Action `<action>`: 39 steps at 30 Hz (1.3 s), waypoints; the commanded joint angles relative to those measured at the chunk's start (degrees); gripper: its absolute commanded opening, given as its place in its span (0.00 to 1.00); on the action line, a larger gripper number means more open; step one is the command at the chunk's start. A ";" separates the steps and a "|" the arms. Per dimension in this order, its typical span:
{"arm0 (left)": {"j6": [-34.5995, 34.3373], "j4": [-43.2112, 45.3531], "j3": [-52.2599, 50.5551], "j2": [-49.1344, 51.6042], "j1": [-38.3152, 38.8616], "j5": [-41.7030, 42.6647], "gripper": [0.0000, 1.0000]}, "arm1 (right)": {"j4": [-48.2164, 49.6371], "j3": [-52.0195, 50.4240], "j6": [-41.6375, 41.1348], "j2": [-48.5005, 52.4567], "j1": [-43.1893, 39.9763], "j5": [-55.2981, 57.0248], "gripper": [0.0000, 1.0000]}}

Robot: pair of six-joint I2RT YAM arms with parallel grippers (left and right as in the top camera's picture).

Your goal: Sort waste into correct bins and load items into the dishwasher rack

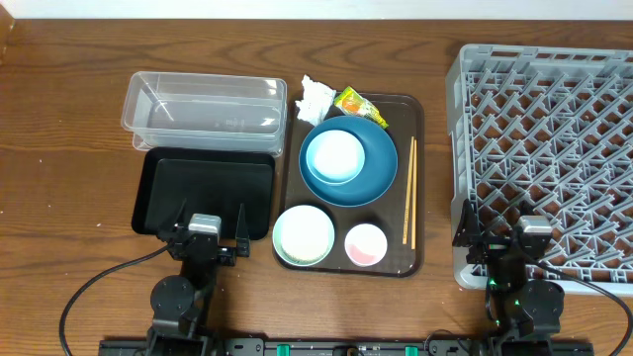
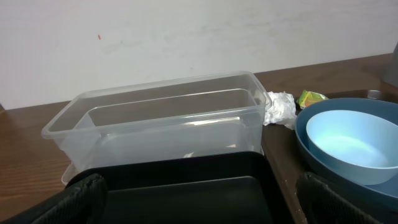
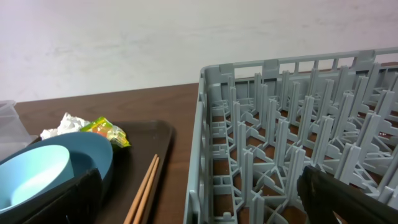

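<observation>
Dark wooden tabletop point(image 1: 59, 119) carries a brown serving tray point(image 1: 388, 218) at centre. On the tray, the white-blue bowl point(image 1: 334, 155) nests in the dark-blue bowl point(image 1: 379, 170) at 12 o'clock. The pale-green bowl point(image 1: 304, 235) sits at 7, the pink cup point(image 1: 366, 244) at 5, and the chopsticks point(image 1: 408, 193) lie along 3. The crumpled tissue point(image 1: 315, 97) lies at the tray's 11 o'clock corner, with the snack wrapper point(image 1: 356, 105) just beside it. The clear tub point(image 1: 203, 99) and black tray point(image 1: 208, 188) lie toward 9, and the grey rack point(image 1: 554, 148) toward 3. The left gripper point(image 1: 211, 216) is spread wide and empty over the black tray's near edge. The right gripper point(image 3: 199, 206) is likewise wide and empty at the rack's near-left corner.
</observation>
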State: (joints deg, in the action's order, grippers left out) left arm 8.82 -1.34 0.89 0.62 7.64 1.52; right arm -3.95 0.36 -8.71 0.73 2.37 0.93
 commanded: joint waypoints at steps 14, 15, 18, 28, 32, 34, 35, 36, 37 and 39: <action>-10.82 -2.01 -0.66 -0.39 -0.22 4.66 0.99 | -0.26 -0.04 -1.68 -0.24 -0.48 -1.53 0.99; -13.00 -1.79 -0.66 -0.39 -0.22 6.82 0.99 | -0.24 -0.04 -2.51 -0.24 -0.48 -1.68 0.99; -18.18 -1.51 -0.66 -0.39 -0.22 11.65 0.99 | -0.22 -0.04 -8.26 -0.24 -0.48 -2.93 0.99; -23.74 4.90 0.57 -0.39 -0.22 26.01 0.99 | 0.68 1.11 -19.12 -0.24 -0.48 -16.57 0.99; -23.71 5.31 4.39 -0.35 -0.24 25.92 0.99 | -1.79 5.68 -15.52 -0.13 -0.48 -19.82 0.99; -23.71 5.33 6.95 0.17 -0.24 25.94 0.99 | -5.01 9.81 -13.44 0.33 -0.48 -19.80 0.99; -23.71 5.29 8.39 0.87 -0.24 25.97 0.99 | -6.93 12.35 -11.56 0.90 -0.48 -19.80 0.99; -23.74 5.03 9.66 1.77 -0.22 26.03 0.99 | -8.87 14.97 -9.42 1.73 -0.48 -19.80 0.99; -23.74 4.81 11.13 3.13 -0.24 26.64 1.00 | -10.54 17.29 -7.74 2.69 -0.48 -19.78 0.99; -23.74 4.02 14.27 6.84 -0.22 28.44 0.99 | -14.14 22.49 -5.35 5.68 -0.48 -19.39 0.99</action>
State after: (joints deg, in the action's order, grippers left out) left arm -14.39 3.16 10.66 3.66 7.64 26.92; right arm -16.25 16.73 -19.97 3.66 2.37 -17.21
